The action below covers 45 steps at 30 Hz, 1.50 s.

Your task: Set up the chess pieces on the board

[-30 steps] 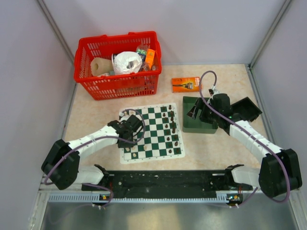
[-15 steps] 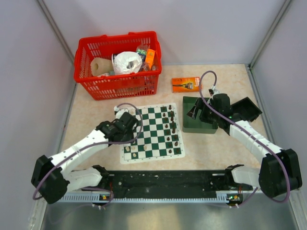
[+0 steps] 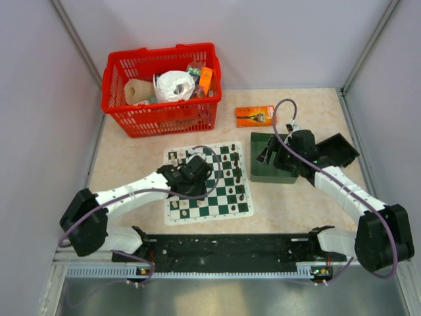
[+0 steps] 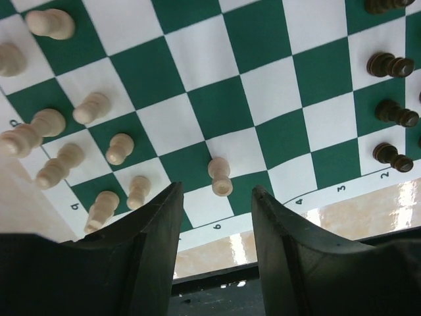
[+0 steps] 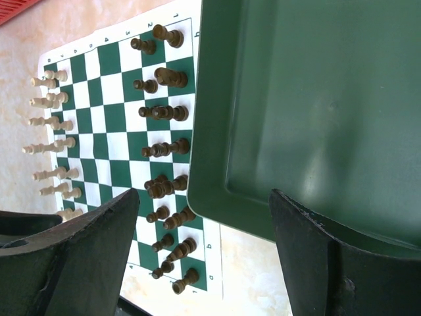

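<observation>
Down at the near edge of the board (image 3: 222, 197), the left pincer (image 4: 216, 199) hangs low, jaws apart, nothing between them. One cream pawn (image 4: 220, 176) stands just past the tips. The rest of the cream pieces (image 4: 66, 158) are bunched along the left side, and a few might be lying over, hard to say from this angle. The dark pieces (image 3: 238, 178) line the right side.

My worry: any sideways move this low and a finger clips that crowd and topples a row.

Further right, the right pincer (image 5: 204, 217) sits wide apart and empty over the green tray (image 5: 316, 99). The red basket (image 3: 164, 117) is at the far side of the desk (image 3: 131, 164).
</observation>
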Each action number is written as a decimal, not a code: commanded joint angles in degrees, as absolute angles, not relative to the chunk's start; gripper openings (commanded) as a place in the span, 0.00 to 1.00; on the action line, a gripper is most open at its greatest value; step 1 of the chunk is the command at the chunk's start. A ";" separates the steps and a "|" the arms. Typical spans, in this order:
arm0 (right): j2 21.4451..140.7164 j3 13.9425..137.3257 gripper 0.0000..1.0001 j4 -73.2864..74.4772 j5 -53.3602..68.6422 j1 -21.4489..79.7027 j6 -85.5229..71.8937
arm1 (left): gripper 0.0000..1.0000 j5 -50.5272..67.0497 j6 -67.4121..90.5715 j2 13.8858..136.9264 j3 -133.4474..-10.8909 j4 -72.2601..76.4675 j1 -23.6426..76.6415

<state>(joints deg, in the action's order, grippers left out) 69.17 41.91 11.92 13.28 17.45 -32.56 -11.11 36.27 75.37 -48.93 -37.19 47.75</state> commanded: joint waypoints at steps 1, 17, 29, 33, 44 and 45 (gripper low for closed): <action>68.20 41.84 0.80 10.11 13.01 17.67 -31.73 | 0.51 -11.60 36.65 79.44 -52.82 -34.98 50.36; 67.94 41.40 0.80 10.37 12.74 17.67 -31.81 | 0.49 -12.48 36.74 84.37 -54.40 -39.20 51.33; 67.85 41.04 0.80 10.28 12.74 17.67 -31.55 | 0.45 -12.13 37.62 85.17 -53.61 -39.46 51.33; 67.94 41.13 0.80 10.20 12.92 17.67 -31.47 | 0.43 -11.69 37.53 86.13 -53.70 -39.37 51.33; 67.68 40.96 0.80 10.20 12.83 17.67 -31.38 | 0.42 -12.92 37.18 86.75 -54.40 -40.60 51.24; 67.76 40.87 0.80 10.28 12.83 17.67 -31.38 | 0.41 -12.83 37.18 86.92 -54.40 -40.61 51.33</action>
